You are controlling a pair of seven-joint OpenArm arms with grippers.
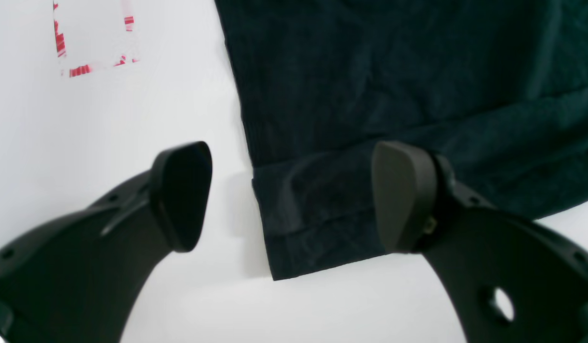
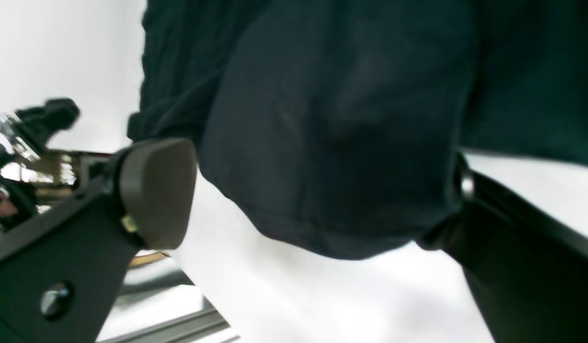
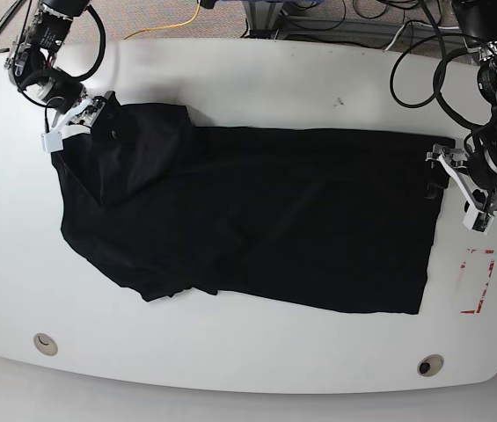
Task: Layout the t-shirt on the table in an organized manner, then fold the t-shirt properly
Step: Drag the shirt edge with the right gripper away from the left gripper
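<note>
Black t-shirt (image 3: pixel 257 211) lies spread on the white table (image 3: pixel 257 79), beside the red tape outline (image 3: pixel 477 281); no writing shows on it. The left gripper (image 1: pixel 294 200) and right gripper (image 2: pixel 317 190) have jaws apart over its edges

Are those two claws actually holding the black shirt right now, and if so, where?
Neither grips it. The left gripper stands open over the t-shirt hem corner; the right gripper is open around a sleeve.
</note>
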